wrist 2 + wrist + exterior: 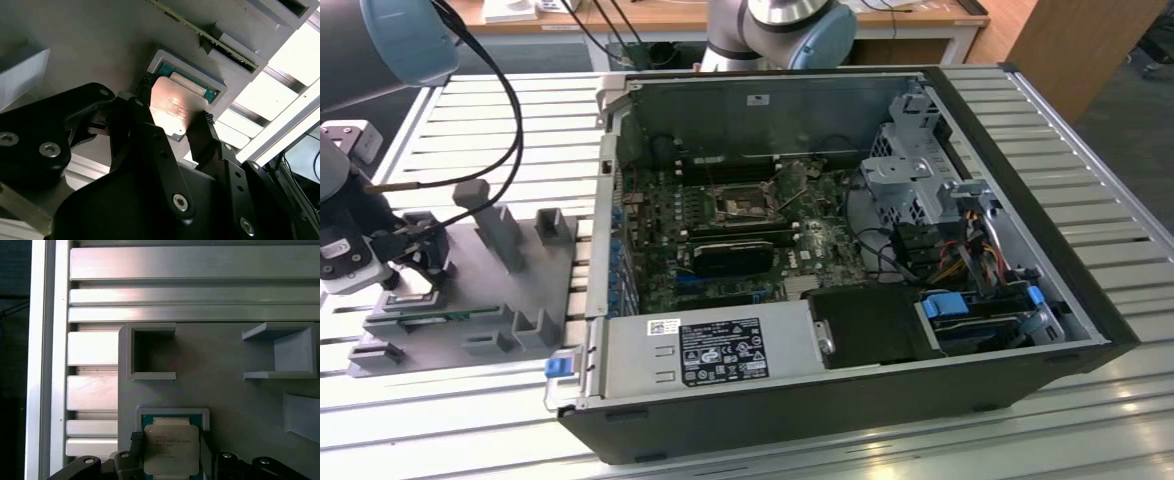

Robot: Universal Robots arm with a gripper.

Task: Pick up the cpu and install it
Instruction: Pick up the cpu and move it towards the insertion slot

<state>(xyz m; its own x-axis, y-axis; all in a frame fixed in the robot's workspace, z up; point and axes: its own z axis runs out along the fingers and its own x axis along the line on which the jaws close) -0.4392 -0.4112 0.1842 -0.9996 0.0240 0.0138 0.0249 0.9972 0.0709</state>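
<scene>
The claw (170,446) is closed on the cpu (172,454), one finger against each opposite edge, while it still sits in the shallow square pocket (172,413) of the grey holder plate (230,390) on the slatted bench (1081,150). Well apart, the open computer case (761,100) contains a motherboard (720,215).

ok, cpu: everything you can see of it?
The cpu is a flat square chip with a shiny silver-grey metal top carrying faint print. A green edge shows past one side. It lies flat, top towards the wrist cameras, at a square recess in the grey holder. The jaws stand closed against two opposite edges. It is not lifted clear of the recess.
</scene>
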